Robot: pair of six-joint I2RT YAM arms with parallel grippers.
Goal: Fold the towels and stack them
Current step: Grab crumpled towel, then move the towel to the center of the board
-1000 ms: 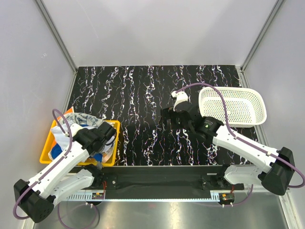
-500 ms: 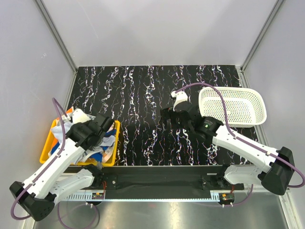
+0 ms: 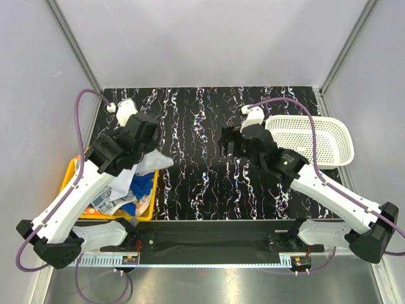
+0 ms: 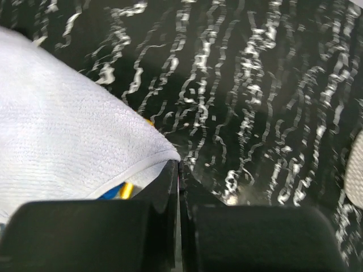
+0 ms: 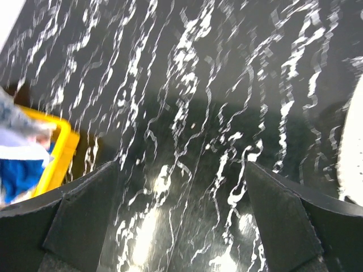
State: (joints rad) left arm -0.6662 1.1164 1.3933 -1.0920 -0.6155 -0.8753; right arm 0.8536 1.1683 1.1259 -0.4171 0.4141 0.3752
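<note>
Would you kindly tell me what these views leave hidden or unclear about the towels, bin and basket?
- Top view: the left arm covers part of the yellow bin, so the towels in it cannot be counted.
- Left wrist view: the pale towel pinched by the left gripper runs off the left edge; its extent is unseen.
- Right wrist view: the white basket is cut off at the right edge; the bin's contents are blurred.

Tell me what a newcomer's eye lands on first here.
The left gripper, shut on a corner of the pale towel, holds it over the yellow bin at the left. The right gripper hangs open over the black marbled table, beside the white basket.
</note>
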